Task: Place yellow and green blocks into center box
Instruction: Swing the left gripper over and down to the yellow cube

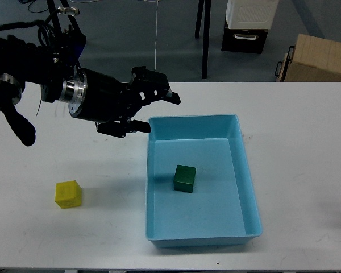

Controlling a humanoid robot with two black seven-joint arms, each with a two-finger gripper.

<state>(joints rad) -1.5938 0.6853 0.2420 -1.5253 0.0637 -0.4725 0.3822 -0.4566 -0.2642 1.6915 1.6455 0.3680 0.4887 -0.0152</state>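
Note:
A yellow block [68, 194] lies on the white table [307, 148] at the front left. A green block [184, 178] sits inside the light blue box [238, 128] in the middle of the table. My left gripper [158, 111] reaches in from the left and hovers above the box's far left corner. Its two fingers stand apart, open and empty. It is well to the right of and beyond the yellow block. My right gripper is out of view.
Beyond the table's far edge stand black stand legs [204, 40], a black-and-white case [247, 25] and a wooden cabinet [318, 57] on the floor. A thin white cable [156, 40] hangs behind the table.

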